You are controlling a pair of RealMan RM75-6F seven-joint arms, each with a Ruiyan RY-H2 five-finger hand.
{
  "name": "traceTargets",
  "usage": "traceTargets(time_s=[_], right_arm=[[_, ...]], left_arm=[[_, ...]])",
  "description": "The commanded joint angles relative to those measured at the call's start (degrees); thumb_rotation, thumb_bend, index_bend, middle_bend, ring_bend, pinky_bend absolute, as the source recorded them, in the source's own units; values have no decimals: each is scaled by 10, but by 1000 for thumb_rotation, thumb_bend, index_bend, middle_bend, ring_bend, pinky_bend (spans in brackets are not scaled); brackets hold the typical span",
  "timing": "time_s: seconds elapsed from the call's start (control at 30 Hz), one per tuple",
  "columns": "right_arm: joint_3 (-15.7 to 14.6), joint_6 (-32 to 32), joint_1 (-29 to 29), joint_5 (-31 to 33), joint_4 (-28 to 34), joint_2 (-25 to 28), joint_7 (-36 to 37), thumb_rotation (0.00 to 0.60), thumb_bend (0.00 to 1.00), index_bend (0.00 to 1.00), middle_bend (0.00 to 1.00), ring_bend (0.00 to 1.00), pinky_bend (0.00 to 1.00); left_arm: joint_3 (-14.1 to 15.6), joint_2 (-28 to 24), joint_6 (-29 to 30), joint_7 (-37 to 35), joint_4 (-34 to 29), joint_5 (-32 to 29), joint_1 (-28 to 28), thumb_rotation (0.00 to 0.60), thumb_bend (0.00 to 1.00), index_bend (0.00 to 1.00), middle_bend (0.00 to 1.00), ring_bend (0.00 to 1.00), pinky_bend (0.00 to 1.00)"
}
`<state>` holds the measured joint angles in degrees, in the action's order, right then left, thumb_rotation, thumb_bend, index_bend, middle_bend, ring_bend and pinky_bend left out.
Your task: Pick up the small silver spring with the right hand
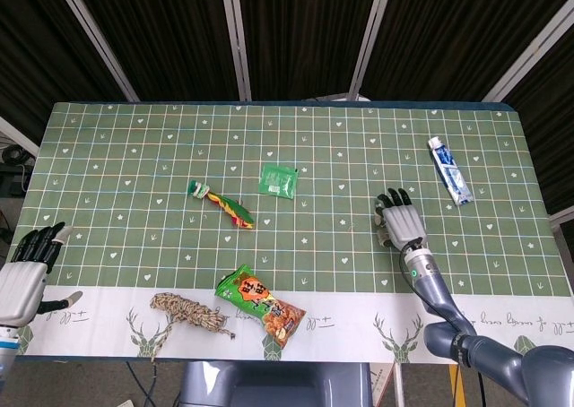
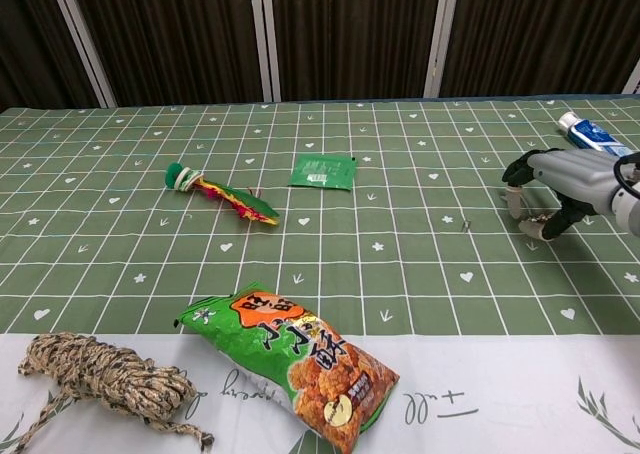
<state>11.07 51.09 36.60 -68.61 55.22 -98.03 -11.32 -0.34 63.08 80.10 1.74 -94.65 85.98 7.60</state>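
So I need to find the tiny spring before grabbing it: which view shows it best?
Chest view: the spring shows as a small dark speck on the tablecloth, apart from the right hand. In head view I cannot make it out.

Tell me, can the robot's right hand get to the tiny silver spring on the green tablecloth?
Probably yes. The small silver spring lies on the bare green checked tablecloth close beside the right hand, with nothing between them. It is very tiny, so gripping it may be fiddly.

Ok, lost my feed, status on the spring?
Right hand open, empty, beside spring. Spring lying free, untouched. Left hand open, idle. Nothing between.
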Motion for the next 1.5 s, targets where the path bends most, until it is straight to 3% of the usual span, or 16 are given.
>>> traceTargets(time_s=[0.03,0.87,1.1,1.5], right_arm=[[2,-3,3,3,-8,-4,-2,600,354,478,149,0,0],[-2,-18,5,13,-38,-16,1,600,361,485,149,0,0],[-1,-13,4,8,-44,-19,10,600,364,533,155,0,0],[12,-2,6,12,-13,-12,14,600,371,561,164,0,0]], left_arm=[[0,0,0,0,0,0,0,600,72,0,0,0,0],[-1,1,1,2,-1,-3,0,600,70,0,0,0,0],[-1,2,2,2,-1,-3,-1,600,70,0,0,0,0],[-1,1,1,1,-2,-3,0,600,71,0,0,0,0]])
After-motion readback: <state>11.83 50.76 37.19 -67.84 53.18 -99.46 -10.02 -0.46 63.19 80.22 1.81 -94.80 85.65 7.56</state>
